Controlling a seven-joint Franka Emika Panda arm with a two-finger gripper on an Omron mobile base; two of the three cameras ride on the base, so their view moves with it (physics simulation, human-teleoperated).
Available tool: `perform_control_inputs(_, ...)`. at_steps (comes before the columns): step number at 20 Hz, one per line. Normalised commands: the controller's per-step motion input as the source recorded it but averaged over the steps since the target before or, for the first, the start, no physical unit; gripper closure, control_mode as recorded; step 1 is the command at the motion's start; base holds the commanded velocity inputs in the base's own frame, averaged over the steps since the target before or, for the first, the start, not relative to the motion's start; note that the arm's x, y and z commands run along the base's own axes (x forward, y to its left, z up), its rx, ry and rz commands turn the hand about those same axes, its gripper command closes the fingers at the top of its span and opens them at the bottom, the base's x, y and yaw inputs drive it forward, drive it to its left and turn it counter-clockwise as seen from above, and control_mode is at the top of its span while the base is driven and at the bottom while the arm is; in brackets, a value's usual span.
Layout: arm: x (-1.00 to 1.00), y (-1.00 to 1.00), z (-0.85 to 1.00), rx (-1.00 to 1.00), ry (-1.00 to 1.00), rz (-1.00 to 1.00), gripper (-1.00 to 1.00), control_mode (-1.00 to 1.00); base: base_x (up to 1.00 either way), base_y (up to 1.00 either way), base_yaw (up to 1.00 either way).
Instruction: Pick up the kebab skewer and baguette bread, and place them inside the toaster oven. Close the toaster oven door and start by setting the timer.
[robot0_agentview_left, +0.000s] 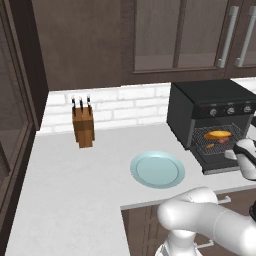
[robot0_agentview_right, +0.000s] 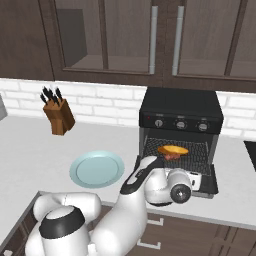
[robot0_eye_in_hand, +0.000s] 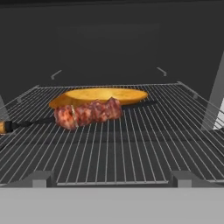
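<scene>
- Claw (robot0_eye_in_hand: 112, 178) pointed into the open toaster oven (robot0_agentview_right: 181, 107), its two dark fingertips (robot0_eye_in_hand: 38, 178) standing well apart at the bottom of the hand view with nothing between them, so it was open and empty
- Just ahead of it the kebab skewer (robot0_eye_in_hand: 87, 113) lay on the wire rack (robot0_eye_in_hand: 131, 144), meat chunks near the middle and the stick running off to the left
- Baguette bread (robot0_eye_in_hand: 103, 95) lay right behind the skewer on the same rack, touching or nearly touching it; I could not tell which
- Both foods therefore looked placed, so by my reading the picking and loading part was done
- Toaster oven door (robot0_agentview_right: 209, 184) hung down flat at the front, so closing it was left to do, and after that turning the timer among the knobs (robot0_agentview_right: 180, 124) above the opening
- Hand and forearm sat over the lowered door in the right base view, and I judged they had to back out before the door could swing up
- Out on the counter (robot0_agentview_left: 75, 175), a pale blue plate (robot0_agentview_left: 157, 169) sat bare beside the oven, and a knife block (robot0_agentview_left: 83, 127) stood farther left by the brick wall, both well apart from the door's path
</scene>
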Motion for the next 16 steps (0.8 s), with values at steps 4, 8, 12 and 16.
perform_control_inputs(4, 0.04, 0.02, 0.00, 0.00, 0.00, 0.00, -1.00, -1.00, 0.00, 0.00, 0.00)
perform_control_inputs(8, 0.07, 0.05, 0.00, 0.00, 0.00, 0.00, -1.00, -1.00, 0.00, 0.00, 0.00)
perform_control_inputs(12, 0.12, 0.07, 0.00, 0.00, 0.00, 0.00, -1.00, -1.00, 0.00, 0.00, 0.00)
perform_control_inputs(16, 0.13, 0.06, 0.00, 0.00, 0.00, 0.00, -1.00, -1.00, 0.00, 0.00, 0.00)
